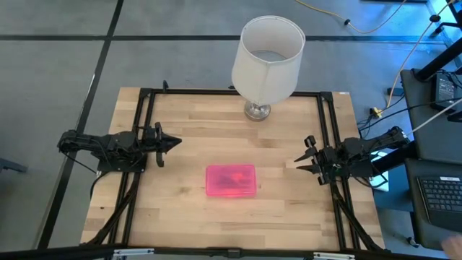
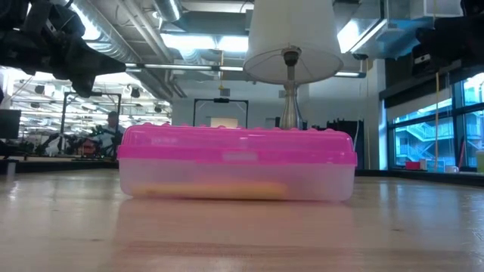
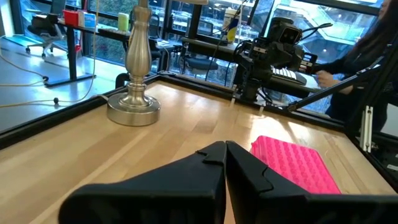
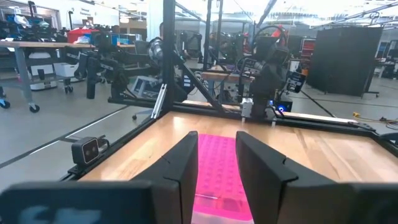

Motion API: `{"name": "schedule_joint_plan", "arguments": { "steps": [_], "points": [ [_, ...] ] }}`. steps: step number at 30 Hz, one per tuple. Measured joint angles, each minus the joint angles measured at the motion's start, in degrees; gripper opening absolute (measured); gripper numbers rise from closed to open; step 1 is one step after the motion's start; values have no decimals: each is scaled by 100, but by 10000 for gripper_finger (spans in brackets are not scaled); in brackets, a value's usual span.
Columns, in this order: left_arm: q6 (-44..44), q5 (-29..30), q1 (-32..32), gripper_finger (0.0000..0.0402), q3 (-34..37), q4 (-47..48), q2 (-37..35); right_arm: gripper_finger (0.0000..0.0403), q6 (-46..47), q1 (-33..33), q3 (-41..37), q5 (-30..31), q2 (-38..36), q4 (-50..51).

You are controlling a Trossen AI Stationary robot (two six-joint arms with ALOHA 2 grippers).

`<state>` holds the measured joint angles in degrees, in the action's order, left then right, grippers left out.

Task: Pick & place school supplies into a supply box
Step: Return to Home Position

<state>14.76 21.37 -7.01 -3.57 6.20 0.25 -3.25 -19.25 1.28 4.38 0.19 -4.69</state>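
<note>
The supply box (image 1: 231, 180) lies flat at the table's middle with its pink lid shut; it also fills the low view (image 2: 237, 143). Through its clear base something yellow (image 2: 215, 189) shows; no other supplies lie on the table. My left gripper (image 1: 177, 143) hovers left of the box, shut and pointing right; its own view shows the fingers closed together (image 3: 225, 147) with the box (image 3: 292, 163) ahead. My right gripper (image 1: 300, 160) hovers right of the box, open and pointing left; in its own view (image 4: 216, 155) the pink lid (image 4: 217, 163) shows between the fingers.
A lamp with a big white shade (image 1: 268, 52) stands on a metal base (image 1: 257, 110) at the table's far edge, behind the box. A black frame (image 1: 144, 130) runs along the table's sides. A person's hand (image 3: 325, 77) works at a keyboard beyond the right edge.
</note>
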Motion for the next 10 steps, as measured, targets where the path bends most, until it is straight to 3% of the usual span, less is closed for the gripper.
{"name": "schedule_joint_plan", "arguments": {
  "steps": [10],
  "points": [
    [-1,0,0,5,0,0,0,114,-2,0,0,2,0,2]
  ]
}}
